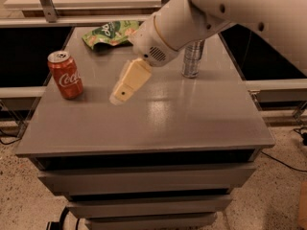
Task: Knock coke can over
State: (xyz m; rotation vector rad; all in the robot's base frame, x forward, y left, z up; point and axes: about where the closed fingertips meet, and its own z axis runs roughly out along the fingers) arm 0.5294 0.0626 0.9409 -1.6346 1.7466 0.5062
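Observation:
The coke can (65, 74) stands upright near the left edge of the grey table (192, 123); it is red with white script and a silver top. My gripper (121, 96) hangs from the white arm over the middle-left of the table, tip pointing down and left. It is to the right of the can, about a can's width away and not touching it. It holds nothing that I can see.
A slim silver can (192, 59) stands upright at the back right, partly behind my arm. A green snack bag (109, 32) lies at the back of the table. The table's left edge is just left of the coke can.

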